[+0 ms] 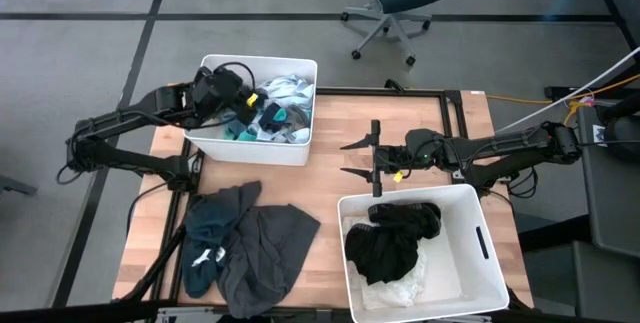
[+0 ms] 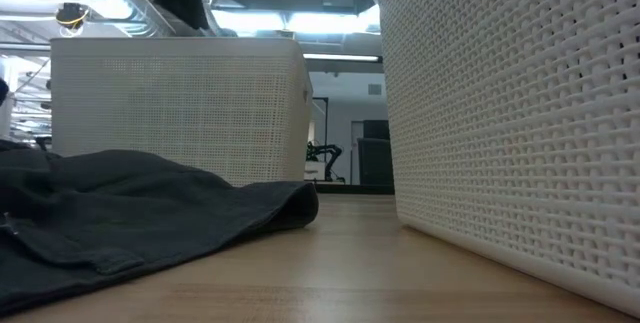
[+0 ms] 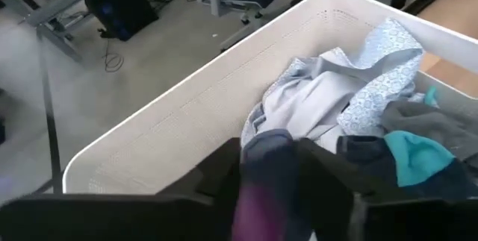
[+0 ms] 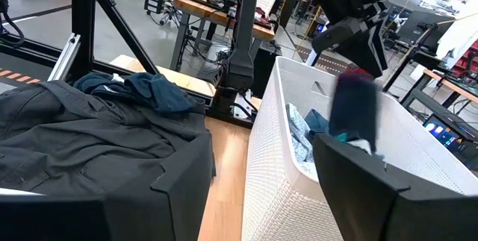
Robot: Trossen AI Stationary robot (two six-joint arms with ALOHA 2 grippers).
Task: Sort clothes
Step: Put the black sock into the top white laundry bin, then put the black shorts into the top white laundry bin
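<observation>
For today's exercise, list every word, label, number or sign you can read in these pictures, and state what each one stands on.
None can be read.
The white tag on the teal garment: too small to read.
The yellow tag on the right arm near its open right gripper: too small.
The two white bins: plain.

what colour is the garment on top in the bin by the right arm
Black, lying over something white; the high view shows it best.

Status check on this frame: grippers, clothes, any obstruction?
Left gripper over far bin, dark sock between its fingers. Right gripper open, idle. No obstruction.
</observation>
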